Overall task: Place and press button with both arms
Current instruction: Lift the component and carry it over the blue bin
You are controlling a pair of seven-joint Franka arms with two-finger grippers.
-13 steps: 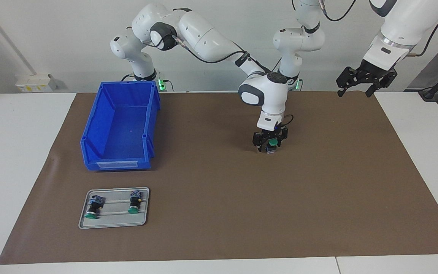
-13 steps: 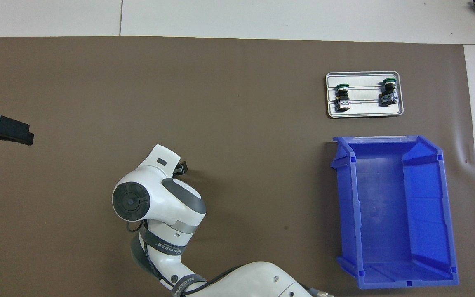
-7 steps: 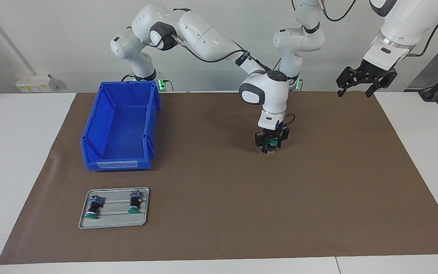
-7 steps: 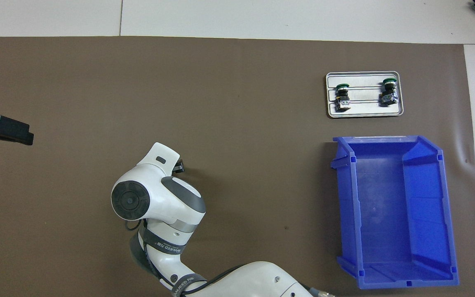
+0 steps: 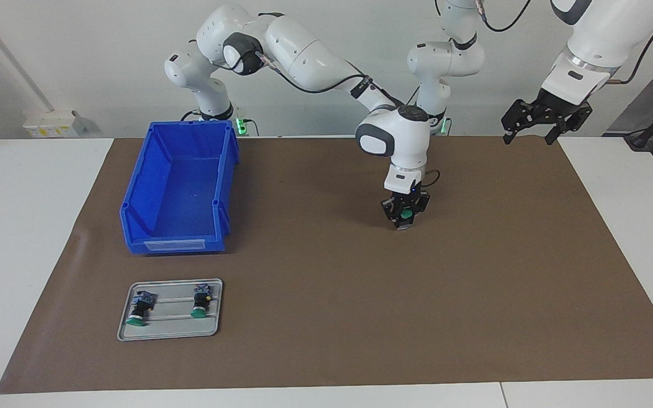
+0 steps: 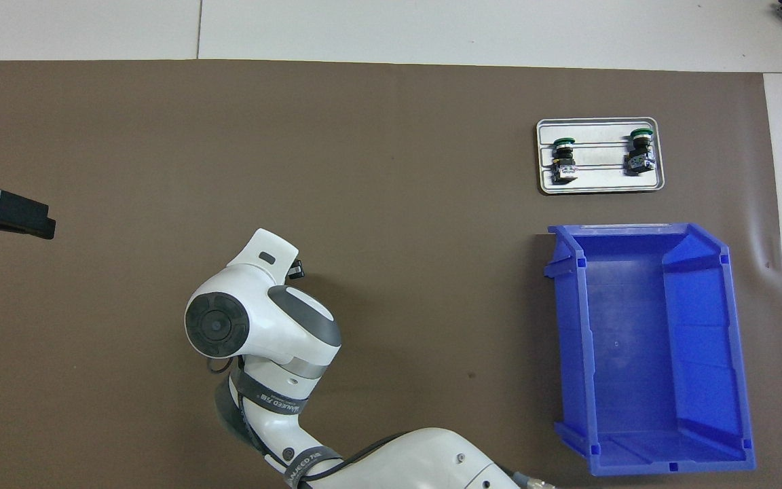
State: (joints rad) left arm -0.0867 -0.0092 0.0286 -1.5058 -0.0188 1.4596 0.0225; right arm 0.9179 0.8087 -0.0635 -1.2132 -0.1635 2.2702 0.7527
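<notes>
The right gripper [image 5: 405,216] is down at the middle of the brown mat [image 5: 326,317], fingers closed around the green-capped button [image 5: 405,215]. It should hold the body square and firm. The left gripper [image 5: 545,120] waits, raised with open fingers, and should press straight onto the cap.

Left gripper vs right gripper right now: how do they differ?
The right gripper is down at the brown mat, shut on the button; the left gripper hangs high over the mat's edge, holding nothing. The right gripper's fingers are drawn in around the green cap; the left gripper's are spread open. Both are black, on white arms.
</notes>
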